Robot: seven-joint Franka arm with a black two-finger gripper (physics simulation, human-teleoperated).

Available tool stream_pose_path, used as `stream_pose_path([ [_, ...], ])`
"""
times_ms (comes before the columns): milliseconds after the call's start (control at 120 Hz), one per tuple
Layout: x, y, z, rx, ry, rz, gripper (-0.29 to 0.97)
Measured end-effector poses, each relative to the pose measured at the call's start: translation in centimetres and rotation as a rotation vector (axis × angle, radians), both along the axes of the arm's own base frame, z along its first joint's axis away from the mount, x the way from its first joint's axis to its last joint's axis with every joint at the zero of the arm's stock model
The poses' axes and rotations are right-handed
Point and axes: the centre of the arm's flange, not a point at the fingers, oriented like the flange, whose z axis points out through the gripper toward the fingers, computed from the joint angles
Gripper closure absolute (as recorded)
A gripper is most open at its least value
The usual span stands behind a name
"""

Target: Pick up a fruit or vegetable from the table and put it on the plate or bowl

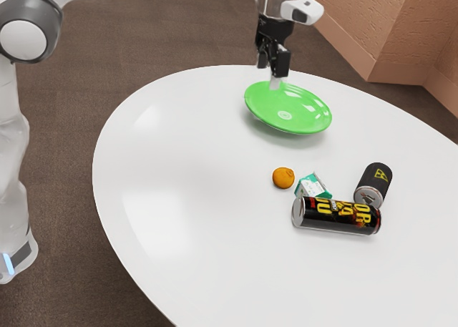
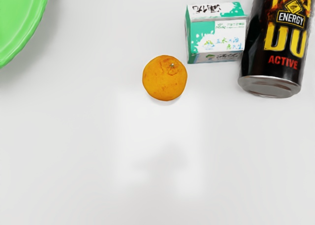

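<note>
Closest to the exterior camera lies a long black energy-drink can with flame-coloured lettering [image 1: 335, 216], on its side on the round white table [image 1: 186, 191], its silver end toward the exterior view's left. At that view's far left rises the arm's white column [image 1: 13, 162], standing on a brown carpeted floor [image 1: 143, 33].

Further right, the black two-finger gripper [image 1: 273, 68] hangs over the far rim of the glossy green round plate [image 1: 308, 116], fingers pointing down. They stand a little apart with nothing between them, so the claw is narrowly spread and holds nothing.

The small round orange citrus fruit [image 1: 283, 177] rests on the bare tabletop, well apart from the plate and on the camera's side of it. In the wrist view the fruit [image 2: 165, 78] shows its stem dimple on top, with a clear strip of table between it and the small white-and-teal cardboard carton [image 2: 215, 32]. That carton lies just beside the long can, between the fruit and the can.

Right of these, a short black can with a yellow emblem [image 1: 373, 183] lies on its side, silver end near the long can's right end; whether the two touch I cannot tell. A tan wooden panel [image 1: 386, 19] fills the upper right corner
</note>
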Motion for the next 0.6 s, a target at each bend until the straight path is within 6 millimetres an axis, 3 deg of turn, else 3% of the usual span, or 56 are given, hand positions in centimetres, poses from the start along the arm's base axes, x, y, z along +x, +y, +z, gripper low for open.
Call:
stream_pose_path([
  [200,-0.3,0.4,0.8,-0.003,-0.01,-0.001,0.0],
  [267,-0.6,0.7,3.9,-0.001,-0.057,0.003,0.0],
  [308,-1.6,0.8,6.9,0.001,-0.108,0.005,0.0],
  [383,-3.3,1.2,10.5,-0.004,-0.165,0.009,0.0],
  [450,-4.6,1.5,12.6,-0.01,-0.199,0.019,0.0],
  [542,-4.7,2.1,12.5,-0.017,-0.186,0.051,0.0],
  [600,-3.6,2.5,10.3,-0.029,-0.119,0.126,0.0],
])
